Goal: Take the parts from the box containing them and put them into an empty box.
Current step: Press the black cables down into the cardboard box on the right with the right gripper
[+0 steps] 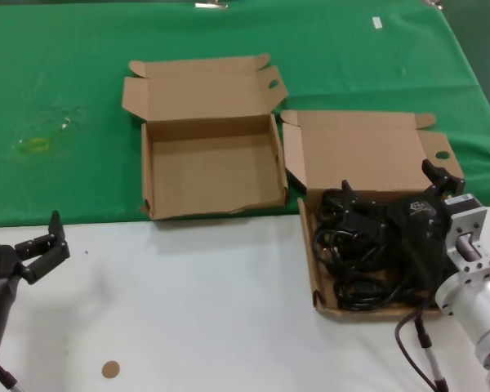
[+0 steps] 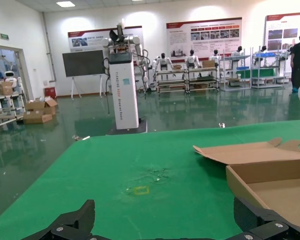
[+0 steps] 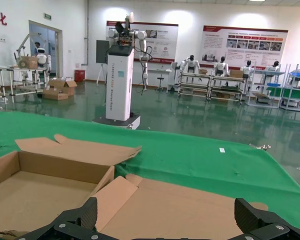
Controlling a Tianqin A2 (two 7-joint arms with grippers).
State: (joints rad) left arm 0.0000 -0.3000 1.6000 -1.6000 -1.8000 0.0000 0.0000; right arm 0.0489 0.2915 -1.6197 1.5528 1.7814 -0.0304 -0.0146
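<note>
The parts (image 1: 355, 245) lie tangled in the box containing them (image 1: 374, 155), near right on the table (image 1: 188, 302); the right gripper (image 1: 392, 192) hangs over them, jaws spread wide, holding nothing; advisable to descend onto one bundle only. The empty box (image 1: 208, 167) sits left on green cloth (image 1: 65, 82). The left gripper (image 1: 42, 245) waits near left, open. Workshop hall beyond.

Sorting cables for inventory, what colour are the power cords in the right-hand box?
Black, glossy power cords; the head view shows them best.
</note>
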